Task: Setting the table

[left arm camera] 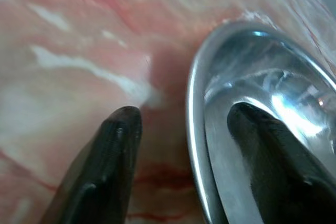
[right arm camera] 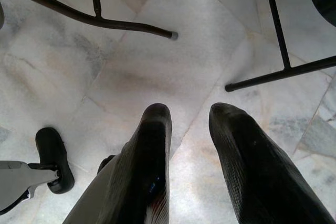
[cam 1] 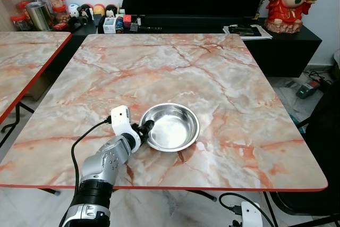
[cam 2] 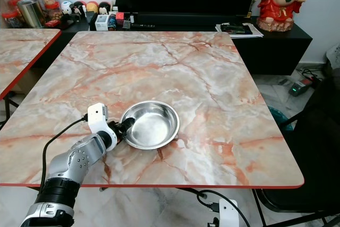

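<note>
A shiny steel bowl (cam 1: pixel 172 126) rests on the pink marble table (cam 1: pixel 159 62), near its front edge. My left gripper (cam 1: pixel 147 127) reaches the bowl's left rim from the front left. In the left wrist view the gripper (left arm camera: pixel 184 114) is open and straddles the rim of the bowl (left arm camera: pixel 262 77): one finger (left arm camera: pixel 262 150) is inside it, the other (left arm camera: pixel 115 145) is outside over the marble, and a gap remains on the outer side. My right gripper (right arm camera: pixel 191 111) hangs idle below the table over the floor, its fingers slightly apart with nothing between them.
A second marble table (cam 1: pixel 21 62) stands to the left. Behind are a black TV console with jars (cam 1: pixel 42 3) and a red statue (cam 1: pixel 289 1). A dark chair (cam 1: pixel 324 147) sits on the right. Black table legs (right arm camera: pixel 283 51) cross the tiled floor.
</note>
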`<state>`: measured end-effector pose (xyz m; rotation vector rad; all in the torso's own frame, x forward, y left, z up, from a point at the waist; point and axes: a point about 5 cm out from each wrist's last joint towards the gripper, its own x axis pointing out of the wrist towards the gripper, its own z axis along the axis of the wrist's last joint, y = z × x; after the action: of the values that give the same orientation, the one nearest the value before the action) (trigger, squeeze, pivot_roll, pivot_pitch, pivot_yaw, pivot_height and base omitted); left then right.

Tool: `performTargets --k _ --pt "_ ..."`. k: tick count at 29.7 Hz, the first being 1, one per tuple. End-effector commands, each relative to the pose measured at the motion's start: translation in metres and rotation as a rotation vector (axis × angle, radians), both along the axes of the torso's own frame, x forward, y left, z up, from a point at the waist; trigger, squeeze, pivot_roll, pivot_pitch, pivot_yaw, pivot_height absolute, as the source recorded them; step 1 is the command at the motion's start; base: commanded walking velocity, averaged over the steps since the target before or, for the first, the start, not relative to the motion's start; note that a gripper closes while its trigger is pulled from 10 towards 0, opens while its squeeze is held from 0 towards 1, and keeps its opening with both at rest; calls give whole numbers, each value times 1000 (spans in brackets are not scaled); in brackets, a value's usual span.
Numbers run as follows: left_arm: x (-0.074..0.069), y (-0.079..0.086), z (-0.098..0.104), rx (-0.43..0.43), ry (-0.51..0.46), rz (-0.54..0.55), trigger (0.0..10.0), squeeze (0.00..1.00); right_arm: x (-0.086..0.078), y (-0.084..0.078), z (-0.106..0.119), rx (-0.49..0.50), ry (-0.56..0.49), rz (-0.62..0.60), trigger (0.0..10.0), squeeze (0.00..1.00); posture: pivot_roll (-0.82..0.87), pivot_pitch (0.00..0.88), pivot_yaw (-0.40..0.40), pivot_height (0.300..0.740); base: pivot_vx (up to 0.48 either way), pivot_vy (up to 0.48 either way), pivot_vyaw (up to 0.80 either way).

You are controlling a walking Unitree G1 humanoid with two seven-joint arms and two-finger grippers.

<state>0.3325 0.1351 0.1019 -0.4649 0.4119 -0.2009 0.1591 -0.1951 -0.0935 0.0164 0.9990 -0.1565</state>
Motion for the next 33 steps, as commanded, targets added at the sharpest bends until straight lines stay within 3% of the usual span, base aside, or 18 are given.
performTargets --k 1,11,15,17,20,27,28,29,31,32,33 --pt "2 11 11 24 -37 25 10000 0 2 0 1 3 -3 -3 10000 0 7 0 -14 740 0 0 0" --pt "5 35 40 76 -138 68 10000 0 2 1 0 4 -3 2 10000 0 6 0 -15 740 0 0 0" --pt "6 70 75 108 -371 196 10000 0 2 0 1 1 -3 2 10000 0 5 0 -15 740 0 0 0" --pt "6 76 77 116 -390 230 10000 0 2 0 1 1 -3 3 10000 0 6 0 -18 740 0 0 0" --pt "1 107 81 262 -451 428 10000 0 2 -1 1 -1 -3 5 10000 0 5 0 -18 740 0 0 0" --pt "-18 145 81 610 -499 652 10000 0 0 -3 1 -6 -1 12 10000 0 5 0 -18 740 0 0 0" --pt "-18 145 81 610 -499 652 10000 0 0 -3 1 -6 -1 12 10000 0 5 0 -18 740 0 0 0" --pt "-25 158 78 733 -481 714 10000 0 0 -2 0 -6 1 16 10000 0 4 0 -14 740 0 0 0" --pt "-28 163 76 773 -470 740 10000 0 -1 -2 0 -6 2 17 10000 0 4 0 -14 740 0 0 0" --pt "-46 191 58 907 -326 880 10000 0 -2 -2 0 -6 4 18 10000 0 -2 0 -9 740 0 0 0" --pt "-55 202 51 980 -272 921 10000 0 -2 -2 -1 -6 4 17 10000 0 -1 0 -10 740 0 0 0"
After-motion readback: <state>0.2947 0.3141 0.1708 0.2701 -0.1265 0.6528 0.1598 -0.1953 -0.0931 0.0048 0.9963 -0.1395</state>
